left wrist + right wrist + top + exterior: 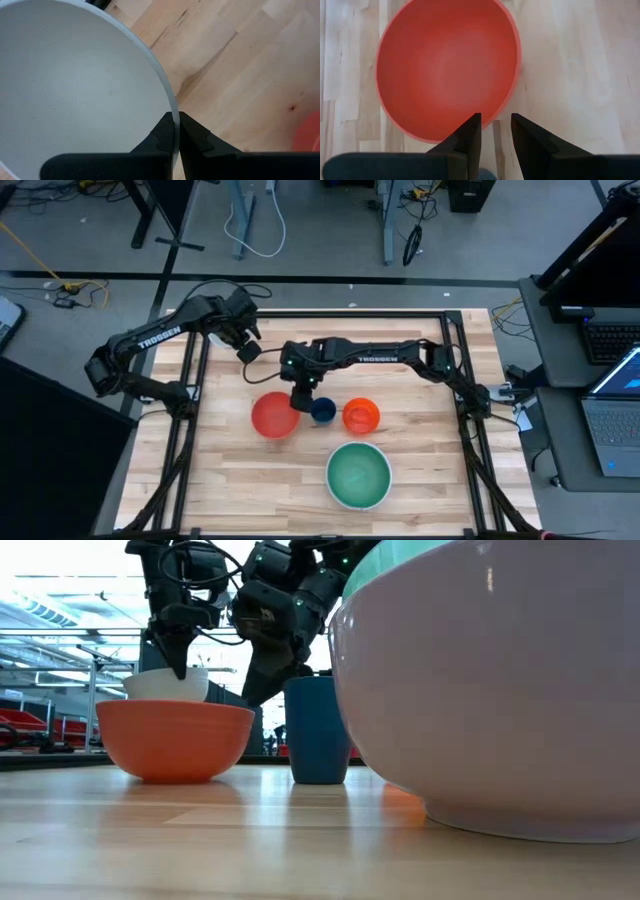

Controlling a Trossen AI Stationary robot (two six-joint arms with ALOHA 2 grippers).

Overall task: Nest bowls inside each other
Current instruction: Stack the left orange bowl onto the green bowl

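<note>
My left gripper point(247, 345) is at the far left of the table, shut on a small white bowl point(75, 90). That bowl also shows behind the red bowl point(175, 740) in the low view. The red bowl point(273, 415) stands on its base mid-table. My right gripper point(495, 120) is open just above the red bowl's far right rim, one finger over the inside and one over the table. I cannot tell whether it touches the rim. A small dark blue cup point(322, 412) stands right beside it, and a small orange bowl point(361, 415) farther right. My left gripper pinches the white bowl's rim point(170, 100) between its two fingers, one inside the bowl and one outside. The fingers come steeply from above. The bowl is held up off the table, its opening upward; the red bowl hides its underside in the low view.
A large bowl point(358, 475), green inside and white outside, stands near the table's front edge and fills the right of the low view. Bare wood lies at the table's left and near left. A black frame borders the table.
</note>
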